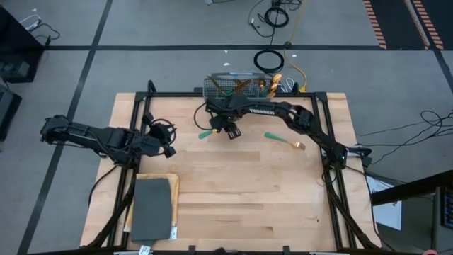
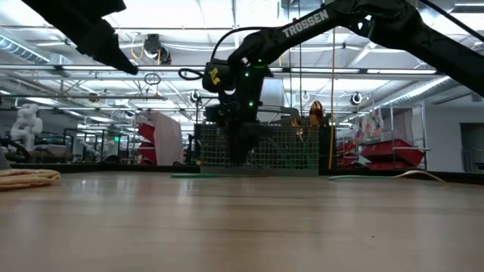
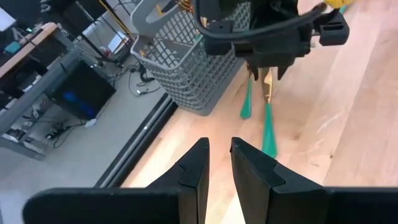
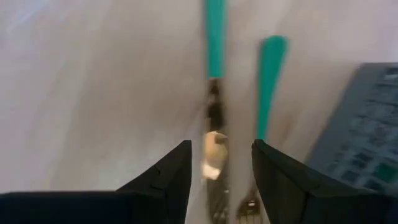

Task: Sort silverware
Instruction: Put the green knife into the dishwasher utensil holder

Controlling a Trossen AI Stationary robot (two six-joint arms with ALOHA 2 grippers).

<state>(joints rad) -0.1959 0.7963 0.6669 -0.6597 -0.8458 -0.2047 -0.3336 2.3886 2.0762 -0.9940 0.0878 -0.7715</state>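
Hovering right tool (image 4: 221, 165) spread over two teal-handled pieces (image 4: 215, 37) | heads blurred | left tool (image 3: 217, 162) narrowly parted

cutlery (image 1: 207, 132) before caddy (image 1: 237, 86), pad (image 1: 151, 208) front-left

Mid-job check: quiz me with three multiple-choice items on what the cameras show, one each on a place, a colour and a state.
1. Where does the grey mesh caddy stand?
A. middle of the wooden table's far edge
B. on the dark mat
C. beside the left arm's base

2. What colour are the handles of the gold-headed silverware?
A. red
B. teal-green
C. black

3. How does the right tool stand?
A. shut on nothing
B. gripping the caddy
C. fingers apart around one piece of silverware

Answers:
1. A, the high view shows it there.
2. B, the handles on the table are teal-green.
3. C, the right wrist view shows a gap on both sides of the piece.
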